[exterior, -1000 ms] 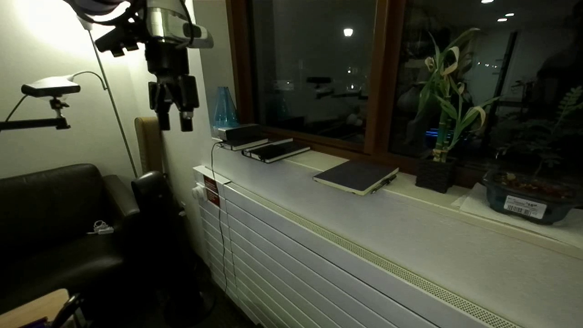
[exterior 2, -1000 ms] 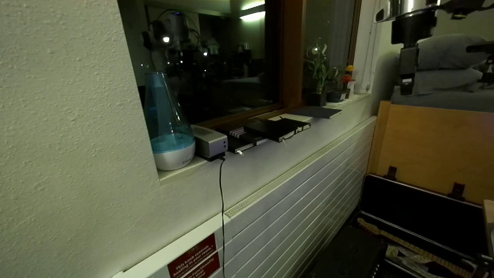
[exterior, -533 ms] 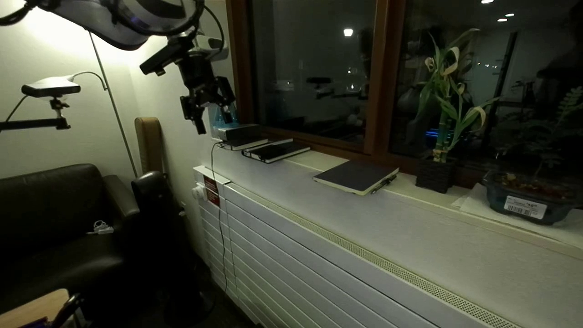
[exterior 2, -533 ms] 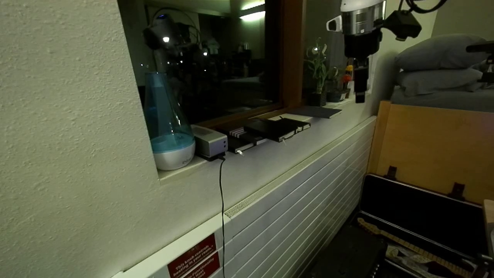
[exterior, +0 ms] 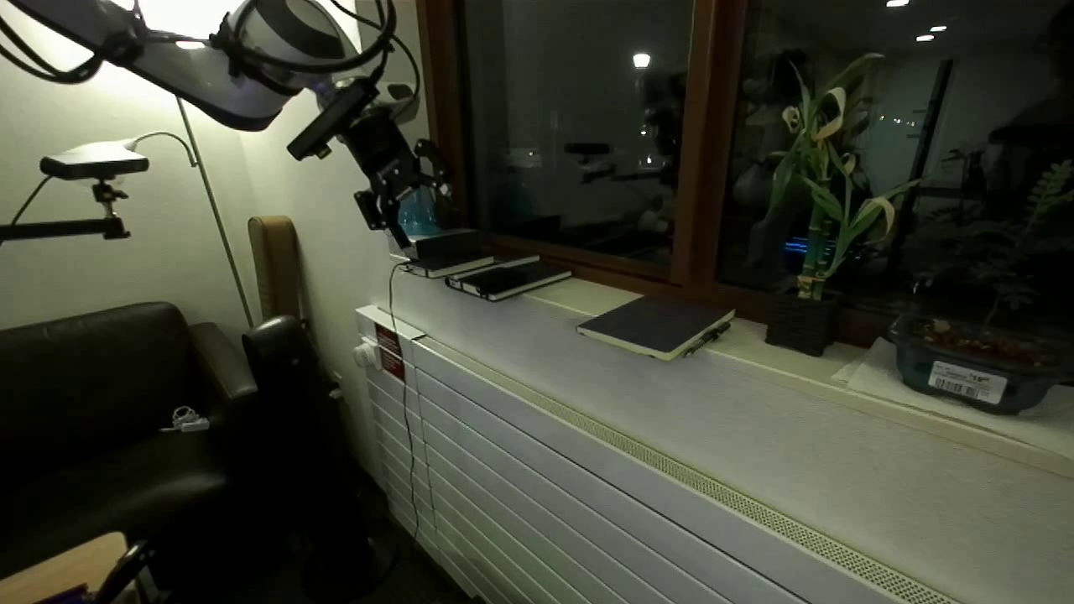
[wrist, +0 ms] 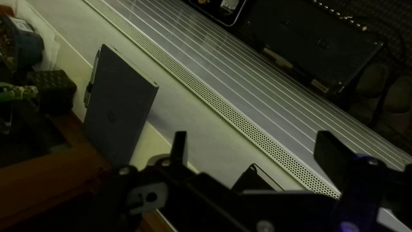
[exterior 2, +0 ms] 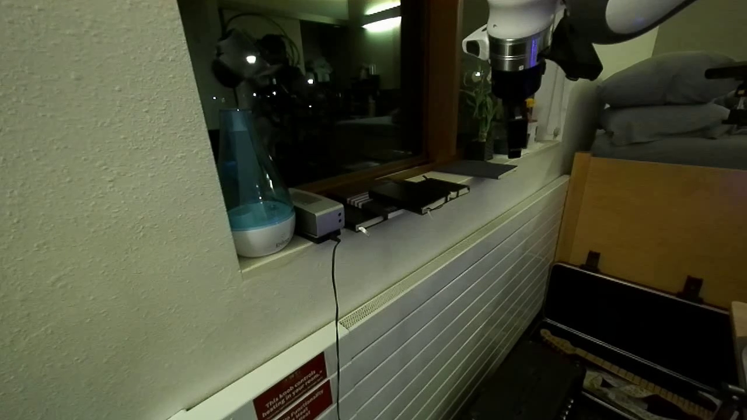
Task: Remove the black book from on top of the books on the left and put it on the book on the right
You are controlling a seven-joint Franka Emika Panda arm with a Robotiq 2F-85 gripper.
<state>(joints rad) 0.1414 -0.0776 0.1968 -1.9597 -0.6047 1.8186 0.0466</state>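
The black book [exterior: 513, 278] lies on top of other dark books [exterior: 449, 265] at the left of the sill in an exterior view; it also shows in an exterior view [exterior 2: 411, 193]. In the wrist view only a corner of the black book [wrist: 254, 179] shows; my gripper hides the rest. The dark grey book on the right [exterior: 659, 324] lies flat, apart from the pile, with a pen along its edge. It shows in the wrist view [wrist: 120, 100]. My gripper [wrist: 251, 135] is open and empty, tilted, above the sill; it also shows in both exterior views [exterior: 426, 220] [exterior 2: 515, 153].
A blue humidifier [exterior 2: 261, 204] and a grey box [exterior 2: 320, 213] stand beyond the pile, with a cable hanging down. A bamboo plant [exterior: 818, 210] and a planter [exterior: 973, 369] stand past the right book. The window frame [exterior: 713, 151] rises behind the sill.
My gripper has moved toward the window and the sill and has tilted from pointing straight down. It is still open. The books have not moved.
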